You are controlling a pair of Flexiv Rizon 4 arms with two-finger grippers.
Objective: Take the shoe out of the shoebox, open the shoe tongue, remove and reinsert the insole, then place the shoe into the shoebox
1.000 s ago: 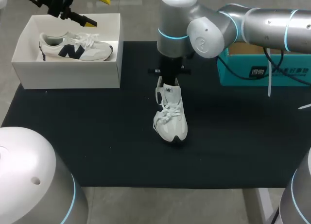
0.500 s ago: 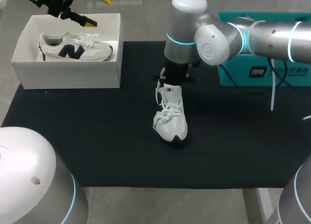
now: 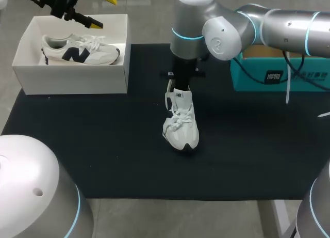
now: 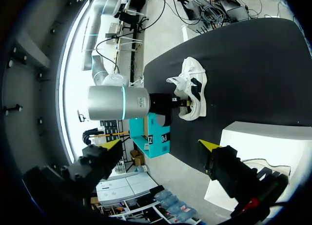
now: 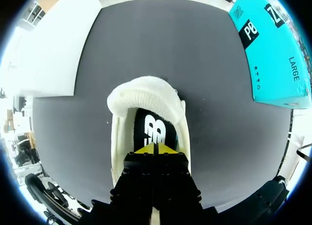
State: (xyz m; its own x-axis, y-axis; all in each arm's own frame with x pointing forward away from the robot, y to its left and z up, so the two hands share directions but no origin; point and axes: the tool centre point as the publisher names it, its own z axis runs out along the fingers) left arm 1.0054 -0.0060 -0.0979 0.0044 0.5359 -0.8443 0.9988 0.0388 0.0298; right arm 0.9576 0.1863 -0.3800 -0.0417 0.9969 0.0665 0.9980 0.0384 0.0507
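Shoe (image 3: 180,123) stands upright on the black mat (image 3: 93,145), about mid-table, out of the shoebox (image 3: 72,79), toe toward the camera in the head view. Right gripper (image 3: 180,84) sits directly over the shoe's heel end. In the right wrist view its yellow tips (image 5: 155,148) are pressed together, closed, just above the rear of the shoe opening. Can't tell if anything is pinched between them. The dark insole (image 5: 155,130) with a white logo lies inside the shoe, with the padded white heel collar behind it. Left gripper (image 3: 102,10) hangs above the far edge of the white shoebox, fingers spread wide, holding nothing. Its two yellow tips (image 4: 113,144) are well apart in the left wrist view. A second shoe (image 3: 77,49), white with navy marking, lies on its side in the shoebox. A teal box (image 3: 278,73) sits at the mat's right far edge, behind the right arm (image 3: 268,29).
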